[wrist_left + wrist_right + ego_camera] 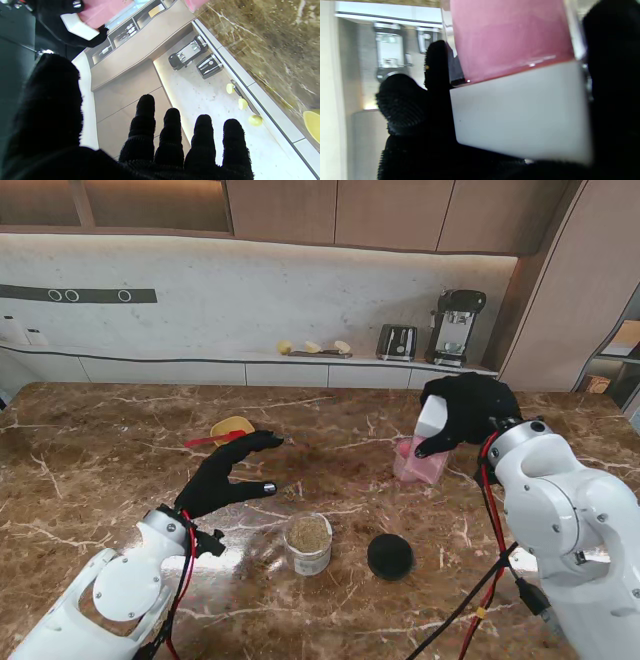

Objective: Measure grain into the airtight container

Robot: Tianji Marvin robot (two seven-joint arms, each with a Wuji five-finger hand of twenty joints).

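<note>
The right robot hand (468,412) is clamped on the pink box (422,457). The left robot hand (226,476), fingers spread, holds nothing; the jar (309,543) stands just right of it.

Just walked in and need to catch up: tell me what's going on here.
The right hand grips a pink container with a white lid, tilted above the table. The left hand hovers open, holding nothing. A small jar of grain sits nearer me, a black lid beside it; a yellow bowl lies farther back.
</note>
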